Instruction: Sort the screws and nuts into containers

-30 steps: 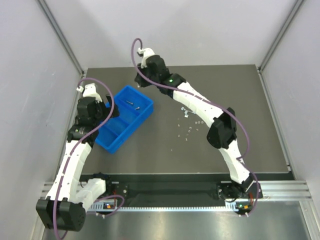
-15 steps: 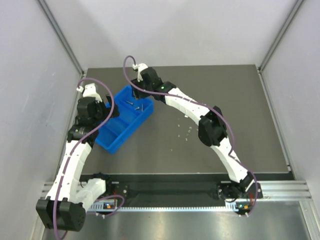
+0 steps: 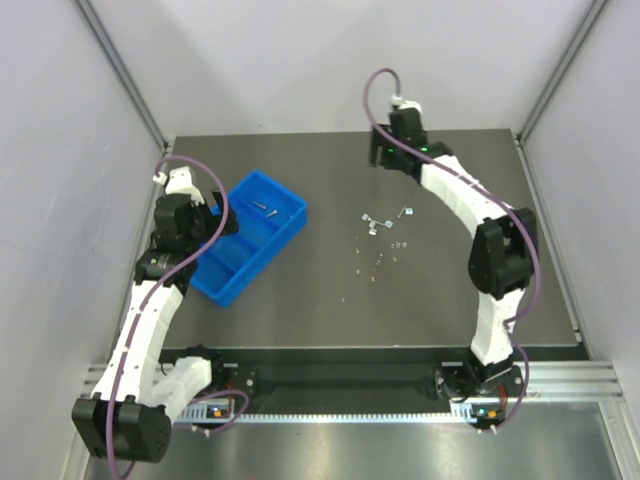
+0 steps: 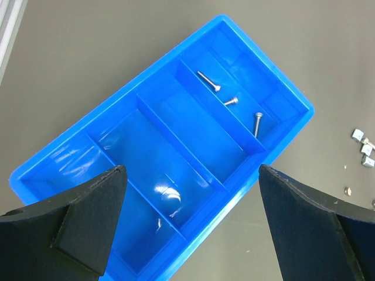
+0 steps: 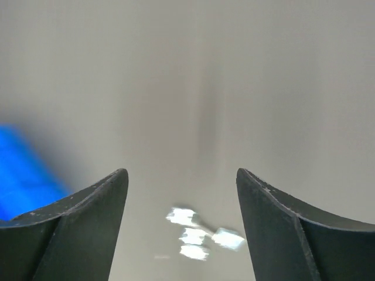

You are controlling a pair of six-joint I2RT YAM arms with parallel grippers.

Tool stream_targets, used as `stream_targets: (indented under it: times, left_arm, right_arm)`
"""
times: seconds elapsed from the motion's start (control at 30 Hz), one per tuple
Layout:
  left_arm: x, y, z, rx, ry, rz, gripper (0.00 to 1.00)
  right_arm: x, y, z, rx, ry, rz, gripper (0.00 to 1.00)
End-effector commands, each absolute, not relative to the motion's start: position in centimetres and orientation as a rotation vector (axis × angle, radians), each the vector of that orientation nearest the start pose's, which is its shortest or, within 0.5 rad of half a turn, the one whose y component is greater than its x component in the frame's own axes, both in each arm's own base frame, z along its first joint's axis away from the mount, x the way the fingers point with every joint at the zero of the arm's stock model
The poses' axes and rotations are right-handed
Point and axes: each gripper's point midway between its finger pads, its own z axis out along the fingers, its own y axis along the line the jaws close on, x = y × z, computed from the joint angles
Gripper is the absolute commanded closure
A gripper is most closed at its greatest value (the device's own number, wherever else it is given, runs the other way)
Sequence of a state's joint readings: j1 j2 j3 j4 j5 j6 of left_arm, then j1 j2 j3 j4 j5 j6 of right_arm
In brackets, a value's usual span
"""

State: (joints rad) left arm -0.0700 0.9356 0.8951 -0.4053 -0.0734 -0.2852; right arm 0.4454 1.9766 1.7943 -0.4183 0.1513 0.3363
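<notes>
Left gripper point(image 4: 190, 175), fingers spread wide, hovers over one blue tray point(image 4: 126, 96). Three screws point(image 4: 231, 101) lie in the end compartment beyond its fingertips. Right gripper point(image 5: 181, 175), also spread and holding nothing, hangs above the table point(image 3: 420, 300). Roughly a dozen loose nuts point(image 3: 375, 225), too small to count surely, lie scattered near it.

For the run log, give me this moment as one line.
left gripper: open above tray | right gripper: open, empty | screws: three in end compartment | nuts: on table
</notes>
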Motion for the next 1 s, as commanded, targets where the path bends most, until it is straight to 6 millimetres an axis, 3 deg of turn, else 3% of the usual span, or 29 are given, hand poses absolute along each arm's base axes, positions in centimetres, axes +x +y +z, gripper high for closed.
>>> stream_targets:
  times: [0.0,0.03,0.13,0.4,0.97]
  left_arm:
    - [31.9,-1.8,23.9,-0.267,1.974,-0.137,0.01]
    - [32.0,-1.8,23.9,-0.266,1.973,-0.137,0.01]
    - [32.0,-1.7,23.9,-0.268,1.972,-0.132,0.01]
    - [31.9,-1.6,23.9,-0.271,1.973,-0.127,0.01]
    - [31.9,-1.5,23.8,-0.276,1.973,-0.121,0.01]
  right_arm:
    - [49.7,19.1,15.7,0.128,2.264,0.185,0.27]
    - [49.0,18.3,14.0,0.141,2.3,0.162,0.27]
    - [48.3,17.5,11.4,0.182,2.339,0.133,0.29]
    - [48.3,16.7,7.3,0.252,2.403,0.12,0.42]
    - [47.0,14.6,3.6,0.326,2.497,0.027,0.5]
